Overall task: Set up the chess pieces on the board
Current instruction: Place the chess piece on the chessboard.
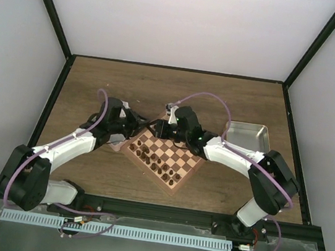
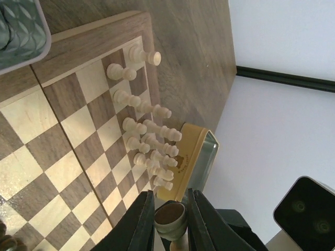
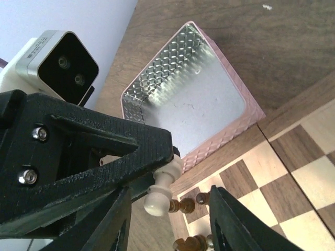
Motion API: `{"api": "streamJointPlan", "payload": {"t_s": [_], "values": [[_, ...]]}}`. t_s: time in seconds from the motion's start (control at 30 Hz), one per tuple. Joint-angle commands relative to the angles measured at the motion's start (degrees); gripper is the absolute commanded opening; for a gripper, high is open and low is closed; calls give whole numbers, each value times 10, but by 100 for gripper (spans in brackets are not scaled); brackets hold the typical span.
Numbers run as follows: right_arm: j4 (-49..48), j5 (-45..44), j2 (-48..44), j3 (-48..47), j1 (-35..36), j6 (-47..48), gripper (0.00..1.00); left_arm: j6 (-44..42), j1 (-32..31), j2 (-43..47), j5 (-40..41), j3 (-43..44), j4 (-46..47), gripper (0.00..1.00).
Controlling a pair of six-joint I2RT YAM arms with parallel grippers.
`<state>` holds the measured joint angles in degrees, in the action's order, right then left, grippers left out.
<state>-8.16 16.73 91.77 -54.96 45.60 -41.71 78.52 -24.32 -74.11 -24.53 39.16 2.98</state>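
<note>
The board [image 1: 177, 164] lies as a diamond between the arms. My left gripper [image 2: 170, 209] is shut on a light beige pawn [image 2: 170, 218], seen base-first, above the board's far corner. In the right wrist view the same pawn [image 3: 161, 189] sticks out of the left gripper's black fingers [image 3: 104, 151]. My right gripper [image 3: 170, 193] is open, with one finger on each side of the pawn and not touching it. Several light pieces [image 2: 149, 141] stand in two rows along one board edge. In the top view both grippers, left [image 1: 144, 124] and right [image 1: 159, 127], meet tip to tip.
Dark brown pieces [image 1: 153, 160] stand along the board's near-left side and show below the pawn [image 3: 191, 204]. A silver tray [image 1: 248, 135] sits right of the board. Another metal tray [image 3: 188, 99] lies by the board's left corner, also in the left wrist view [image 2: 21, 31].
</note>
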Motion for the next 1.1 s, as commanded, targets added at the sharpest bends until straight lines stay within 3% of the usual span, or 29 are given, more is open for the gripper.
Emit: {"api": "streamJointPlan", "payload": {"t_s": [0.0, 0.17, 0.47, 0.5, 0.57, 0.7, 0.93, 1.07], "values": [[-3, -11, 9, -35, 5, 7, 41, 19, -6, -7, -4, -6, 29, 18], [-12, -7, 13, -35, 5, 4, 26, 18, -8, -7, 0, -7, 28, 17], [1, -29, 9, -39, 5, 3, 12, 4, -9, -3, 12, -4, 7, 18], [12, -35, 7, -41, 4, 5, 12, -6, -9, 2, 29, 1, -13, 22], [55, -56, -1, -48, 2, 15, 12, -38, -9, 18, 73, 13, -55, 39], [149, -70, -43, -24, -23, 37, 11, -145, -7, 49, 193, 38, -130, 57], [333, -79, -130, 37, -103, 110, 10, -356, 4, 75, 339, 63, -217, 70], [414, -93, -121, 31, -115, 139, 10, -416, 31, 69, 336, 57, -236, 71]]}}
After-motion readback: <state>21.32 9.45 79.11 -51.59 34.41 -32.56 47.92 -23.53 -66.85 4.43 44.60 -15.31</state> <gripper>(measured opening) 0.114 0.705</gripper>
